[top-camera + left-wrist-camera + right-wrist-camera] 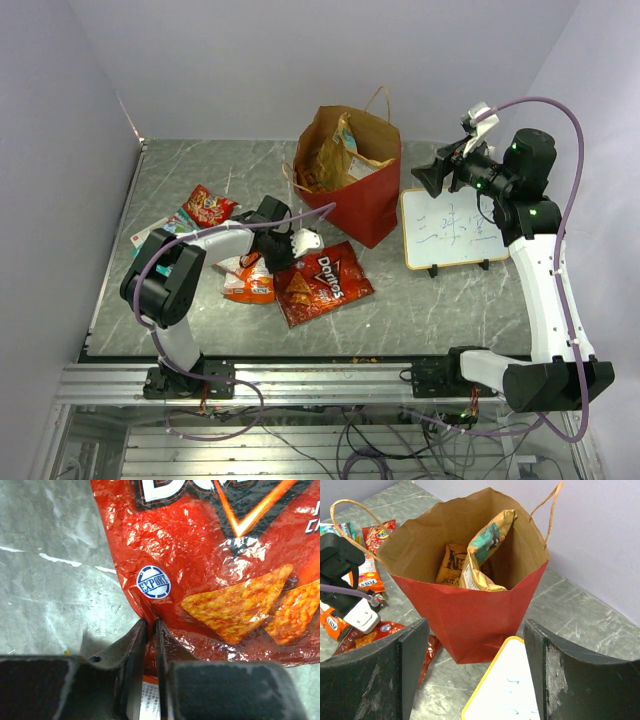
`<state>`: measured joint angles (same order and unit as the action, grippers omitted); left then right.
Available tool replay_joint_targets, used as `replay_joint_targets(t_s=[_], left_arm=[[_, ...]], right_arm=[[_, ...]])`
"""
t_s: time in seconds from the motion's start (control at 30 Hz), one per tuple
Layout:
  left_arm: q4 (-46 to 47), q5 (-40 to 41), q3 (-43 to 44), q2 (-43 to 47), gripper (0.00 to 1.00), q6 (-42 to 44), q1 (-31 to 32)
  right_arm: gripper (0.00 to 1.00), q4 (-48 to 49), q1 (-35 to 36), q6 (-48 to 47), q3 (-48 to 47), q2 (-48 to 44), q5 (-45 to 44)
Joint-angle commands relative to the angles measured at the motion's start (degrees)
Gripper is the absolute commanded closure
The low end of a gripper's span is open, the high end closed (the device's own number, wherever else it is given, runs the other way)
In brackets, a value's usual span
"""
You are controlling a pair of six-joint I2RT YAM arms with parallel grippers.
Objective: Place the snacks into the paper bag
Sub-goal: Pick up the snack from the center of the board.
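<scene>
Pinching the crimped edge of the red chip bag (215, 555) in the left hand (151, 626), fingers (132, 650) pressed almost together with only the foil between. Lying flat on the desk (50, 580), stretching away ahead of that hand, with an orange packet (248, 280) just beside the hand.

Probably light, air-puffed and crinkly, slick on the face, with brittle chips inside. Best held by the flat sealed seam, not the belly, and lifted without squeezing. Likely to dangle and swing from one edge, so worth a slow carry.

Over at the right hand (475, 630): spread wide, holding nothing, raised above the desk. Ahead of and below it, the paper bag (470, 610), upright and open-mouthed, holding a kraft pouch (482, 555) and a dark yellow packet (451, 562). Just under the same hand, the whiteboard (505, 690).
</scene>
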<state>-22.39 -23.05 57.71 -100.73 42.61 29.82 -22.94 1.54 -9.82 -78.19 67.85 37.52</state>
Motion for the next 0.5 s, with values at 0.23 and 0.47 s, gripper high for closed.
replay_joint_targets(t_s=[0.23,0.47], left_arm=[[-1.00,2.04,-2.90,5.11,0.93,2.62,6.26],[-5.42,4.05,-0.30,10.80,0.93,8.49,7.49]], right_arm=[[0.24,1.93,-0.75,0.11,0.53,0.15,2.00],[0.27,-4.58,-0.62,-9.79,0.51,1.61,14.13]])
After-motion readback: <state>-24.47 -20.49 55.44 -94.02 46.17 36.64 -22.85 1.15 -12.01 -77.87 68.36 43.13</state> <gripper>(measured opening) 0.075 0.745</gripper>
